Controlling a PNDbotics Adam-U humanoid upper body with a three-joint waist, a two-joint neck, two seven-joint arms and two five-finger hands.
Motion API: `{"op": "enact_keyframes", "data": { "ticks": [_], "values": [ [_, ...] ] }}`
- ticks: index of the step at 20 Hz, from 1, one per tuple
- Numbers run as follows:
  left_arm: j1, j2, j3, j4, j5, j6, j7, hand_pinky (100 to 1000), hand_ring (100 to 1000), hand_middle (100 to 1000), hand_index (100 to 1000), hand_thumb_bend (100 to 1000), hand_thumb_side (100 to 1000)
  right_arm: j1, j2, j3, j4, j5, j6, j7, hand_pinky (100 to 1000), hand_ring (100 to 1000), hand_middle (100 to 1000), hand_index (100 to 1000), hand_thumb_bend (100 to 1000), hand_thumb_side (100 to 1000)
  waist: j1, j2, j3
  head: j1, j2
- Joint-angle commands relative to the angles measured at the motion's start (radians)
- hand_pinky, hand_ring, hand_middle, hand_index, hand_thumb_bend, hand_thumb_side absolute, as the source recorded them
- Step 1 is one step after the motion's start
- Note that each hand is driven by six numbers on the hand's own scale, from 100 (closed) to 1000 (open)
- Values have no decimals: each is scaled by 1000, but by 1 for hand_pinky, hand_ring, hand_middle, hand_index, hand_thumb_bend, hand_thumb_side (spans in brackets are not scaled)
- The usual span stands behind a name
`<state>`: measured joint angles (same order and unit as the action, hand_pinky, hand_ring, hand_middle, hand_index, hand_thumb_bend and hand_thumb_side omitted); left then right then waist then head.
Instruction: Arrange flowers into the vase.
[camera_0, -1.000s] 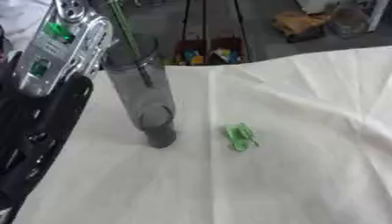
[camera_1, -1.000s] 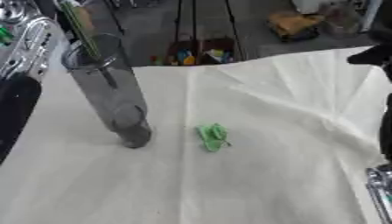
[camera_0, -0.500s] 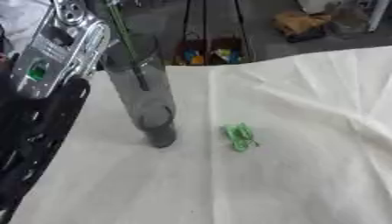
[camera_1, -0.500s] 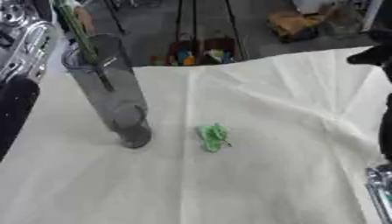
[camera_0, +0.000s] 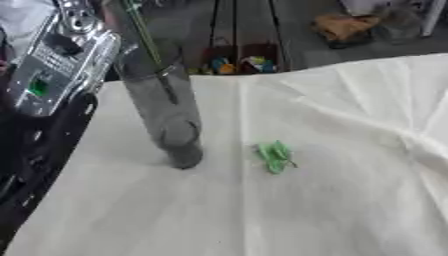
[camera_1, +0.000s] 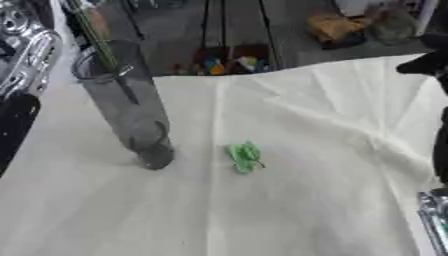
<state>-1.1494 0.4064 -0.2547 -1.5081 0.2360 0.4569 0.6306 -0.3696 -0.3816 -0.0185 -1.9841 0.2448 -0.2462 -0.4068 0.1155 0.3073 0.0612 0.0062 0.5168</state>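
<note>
Where the cream tablecloth (camera_0: 350, 150) covers the tabletop, it lies rumpled, with long creases fanning across its right half and a fold line running from the far edge toward the near one. A tall smoky glass vase (camera_0: 162, 107) stands upright on the cloth toward the far left corner, and a thin green flower stem (camera_0: 144, 35) rises out of its mouth and leaves the picture at the top, its lower part showing dark through the glass. Just to the right of the vase's foot, apart from it, a small green leafy scrap (camera_0: 276, 156) lies flat on the cloth, about midway between the left and right edges. The robot's left hand (camera_0: 57, 60), silver with a small green mark, shows beside the vase's upper part at the left edge of the tabletop; I cannot tell whether its fingers are open or closed, nor whether they touch the vase or the stem. Below it the black arm (camera_0: 35, 165) hangs over the left edge of the cloth. At the right edge, in the right eye view, a black part of the right arm (camera_1: 433, 65) and a bit of silver (camera_1: 435, 215) near the near right corner show, but the right hand itself cannot be made out. Beyond the far edge lies a dark floor with thin black tripod legs (camera_1: 214, 30), some small coloured objects (camera_1: 219, 62) at their foot, and a brownish bundle (camera_1: 337, 27) farther right.
</note>
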Motion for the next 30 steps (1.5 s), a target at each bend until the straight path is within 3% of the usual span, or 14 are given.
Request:
{"op": "enact_keyframes", "data": {
  "ticks": [1,9,18,30],
  "values": [
    [-11,39,6,-18,-16,158,124,394,481,305,346,100,859,-7,-7,-7,-16,-10,0,-5,623,557,483,737,100,996,-9,-23,1,-2,-12],
    [3,67,-3,-22,-52,185,57,444,543,388,361,100,869,-5,-8,-7,-16,-11,0,-6,623,557,483,736,100,996,-5,-25,6,-4,-13],
    [18,96,-12,-42,-116,198,-54,570,699,546,558,100,947,-6,-10,-7,-16,-11,0,-6,622,557,483,736,100,996,-4,-27,7,-7,-15],
    [43,132,-23,-61,-241,203,-247,627,772,629,666,100,968,-5,-10,-7,-16,-11,5,-6,623,557,482,736,100,999,-3,-27,8,-10,-19]
  ]
}}
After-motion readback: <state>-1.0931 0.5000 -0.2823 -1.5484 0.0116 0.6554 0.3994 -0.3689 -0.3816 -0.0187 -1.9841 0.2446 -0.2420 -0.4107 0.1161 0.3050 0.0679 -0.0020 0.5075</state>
